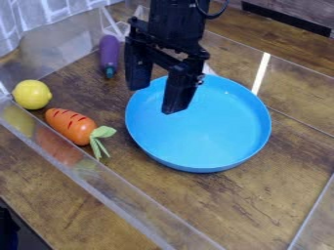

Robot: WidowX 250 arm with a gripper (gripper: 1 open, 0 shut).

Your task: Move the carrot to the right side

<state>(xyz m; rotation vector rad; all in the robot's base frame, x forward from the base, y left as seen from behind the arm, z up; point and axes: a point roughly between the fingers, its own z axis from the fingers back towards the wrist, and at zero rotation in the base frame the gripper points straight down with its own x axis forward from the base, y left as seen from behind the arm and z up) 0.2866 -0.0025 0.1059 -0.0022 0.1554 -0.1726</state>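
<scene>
The carrot [72, 126] lies on the wooden table at the left, orange with dark ridges, its green top [101, 140] pointing toward the lower right. It is just left of a large blue plate [232, 140]. My gripper [158, 85] hangs over the plate's left rim, pointing down, its two black fingers spread apart with nothing between them. It stands up and to the right of the carrot, well apart from it.
A yellow lemon [31, 94] sits at the far left above the carrot. A purple eggplant [109, 55] lies to the left of the gripper. A clear acrylic wall [53, 44] runs along the left and front-left edge.
</scene>
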